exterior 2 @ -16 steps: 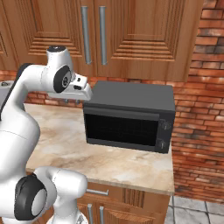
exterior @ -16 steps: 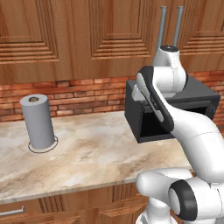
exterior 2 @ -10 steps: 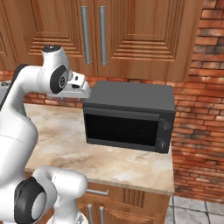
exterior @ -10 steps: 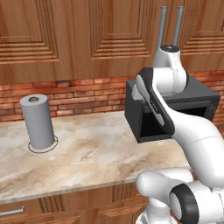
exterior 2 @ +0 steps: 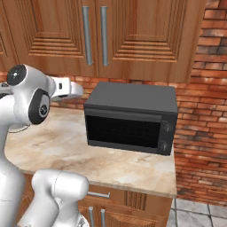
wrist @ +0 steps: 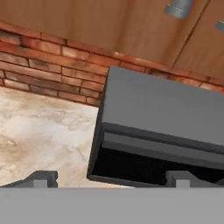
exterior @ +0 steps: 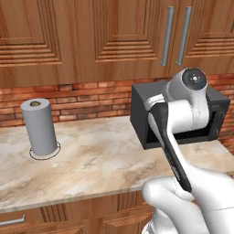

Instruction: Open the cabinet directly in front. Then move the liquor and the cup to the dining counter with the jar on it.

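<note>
The brown wooden cabinet hangs above the worktop with both doors shut, and its two long silver handles stand side by side. The lower ends of both handles show at the top of the hand view. My gripper is open, its tips wide apart with nothing between them. It hovers over the worktop, left of the microwave and well below the handles, and points at the microwave's top. In the right base view the gripper reaches rightward toward the microwave. The liquor, cup, dining counter and jar are out of view.
A black microwave sits on the marble worktop right under the cabinet doors. A grey paper-towel roll stands at the left. A red brick wall runs behind and along the right side. Base cabinet drawers lie below.
My arm's upper joint has sunk and drawn back toward the base, and the hand has shifted slightly away from the microwave. The cabinet doors have stayed shut.
</note>
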Motion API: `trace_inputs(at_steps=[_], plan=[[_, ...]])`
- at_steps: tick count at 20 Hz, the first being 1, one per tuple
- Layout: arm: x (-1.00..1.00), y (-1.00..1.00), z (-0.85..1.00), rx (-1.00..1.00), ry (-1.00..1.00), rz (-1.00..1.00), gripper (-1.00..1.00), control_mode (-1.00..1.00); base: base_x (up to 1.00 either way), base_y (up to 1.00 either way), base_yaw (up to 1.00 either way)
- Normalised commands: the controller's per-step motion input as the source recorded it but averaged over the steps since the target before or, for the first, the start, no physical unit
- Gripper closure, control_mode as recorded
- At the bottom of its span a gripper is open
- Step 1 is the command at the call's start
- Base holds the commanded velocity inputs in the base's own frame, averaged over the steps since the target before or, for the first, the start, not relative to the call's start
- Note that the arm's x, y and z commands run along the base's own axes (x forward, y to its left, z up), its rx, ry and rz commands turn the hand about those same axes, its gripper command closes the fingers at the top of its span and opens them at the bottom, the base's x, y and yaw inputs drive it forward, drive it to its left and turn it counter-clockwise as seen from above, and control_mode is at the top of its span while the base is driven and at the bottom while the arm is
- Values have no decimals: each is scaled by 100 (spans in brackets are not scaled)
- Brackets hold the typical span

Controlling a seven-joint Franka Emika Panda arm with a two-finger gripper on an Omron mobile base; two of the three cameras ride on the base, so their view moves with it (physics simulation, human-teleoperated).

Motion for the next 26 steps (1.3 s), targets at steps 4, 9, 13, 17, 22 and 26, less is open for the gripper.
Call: trace_inputs(at_steps=[4,9,13,17,22,26], plan=[[-34,-33,72,1,-44,11,-100,-100,0,0,0],[-18,-37,84,11,-26,16,-100,-100,0,0,0],[-2,-42,93,13,-17,16,-100,-100,0,0,0],[1,-30,70,7,-15,13,-100,-100,0,0,0],[-2,-8,0,-2,-15,4,-100,-100,0,0,0],[22,-8,1,-2,-14,1,-100,-100,0,0,0]])
